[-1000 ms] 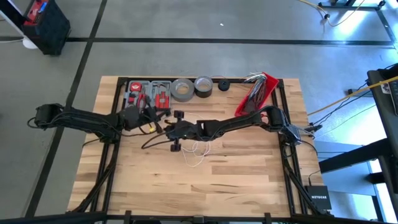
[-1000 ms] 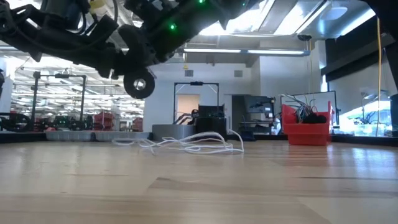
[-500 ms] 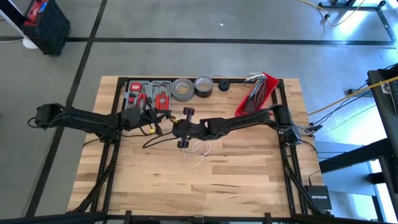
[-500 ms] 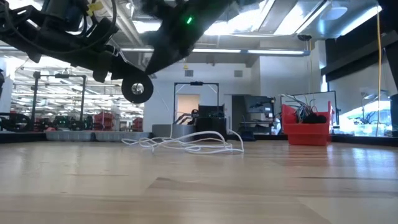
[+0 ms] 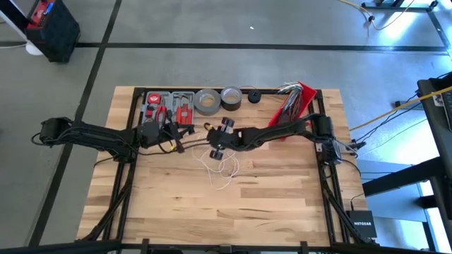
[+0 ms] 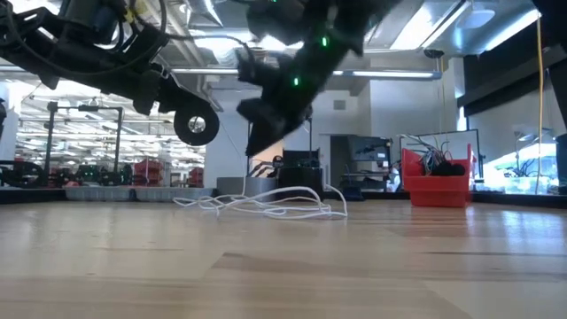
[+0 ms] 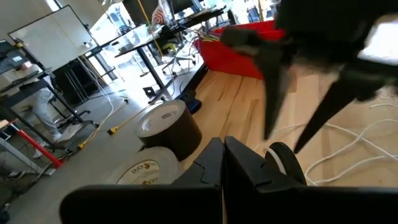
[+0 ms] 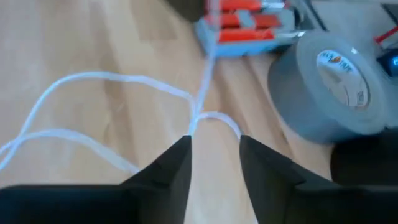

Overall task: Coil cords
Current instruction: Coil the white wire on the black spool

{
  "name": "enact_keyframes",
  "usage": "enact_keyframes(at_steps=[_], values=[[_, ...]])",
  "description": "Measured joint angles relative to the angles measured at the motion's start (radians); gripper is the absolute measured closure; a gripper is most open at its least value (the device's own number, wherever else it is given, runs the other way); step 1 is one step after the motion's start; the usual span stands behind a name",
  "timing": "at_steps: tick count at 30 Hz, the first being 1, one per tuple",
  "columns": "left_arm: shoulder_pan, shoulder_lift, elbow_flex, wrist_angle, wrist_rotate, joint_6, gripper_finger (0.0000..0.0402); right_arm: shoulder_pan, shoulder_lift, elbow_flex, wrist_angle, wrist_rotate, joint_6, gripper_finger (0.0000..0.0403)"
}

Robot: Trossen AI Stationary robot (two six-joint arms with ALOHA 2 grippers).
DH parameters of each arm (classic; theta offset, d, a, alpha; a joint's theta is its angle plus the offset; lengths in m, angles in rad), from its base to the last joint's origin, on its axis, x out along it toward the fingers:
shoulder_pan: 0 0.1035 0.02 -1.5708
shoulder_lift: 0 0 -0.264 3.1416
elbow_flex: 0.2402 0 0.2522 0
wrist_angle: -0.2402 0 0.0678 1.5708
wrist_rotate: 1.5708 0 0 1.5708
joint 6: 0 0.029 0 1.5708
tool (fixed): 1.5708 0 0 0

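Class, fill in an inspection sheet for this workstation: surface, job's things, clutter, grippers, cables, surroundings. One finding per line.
Surface: wooden table, bare at the near side.
Job's things: thin white cord lying in loose loops mid-table, uncoiled.
Clutter: two grey tape rolls, tool tray, red bin along the far edge.
Grippers: left gripper shut; right gripper open over the cord.
Cables: yellow cable on the floor.
Surroundings: concrete floor; shelving beyond.
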Motion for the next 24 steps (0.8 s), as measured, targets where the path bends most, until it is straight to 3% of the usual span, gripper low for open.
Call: enact_keyframes(at_steps=[6, 16, 24], values=[[0.0, 0.0, 0.0, 0.003, 0.0, 0.002, 0.0402, -0.043, 0.0, -0.152, 0.261, -0.149, -0.033, 0.0258], [0.0, 0.0, 0.0, 0.005, 0.0, 0.0, 0.0401, -0.04, 0.0, -0.156, 0.293, -0.19, -0.059, 0.0303], [0.0, 0.0, 0.0, 0.006, 0.0, 0.0, 0.0402, -0.04, 0.0, -0.156, 0.184, -0.21, -0.079, 0.0313]])
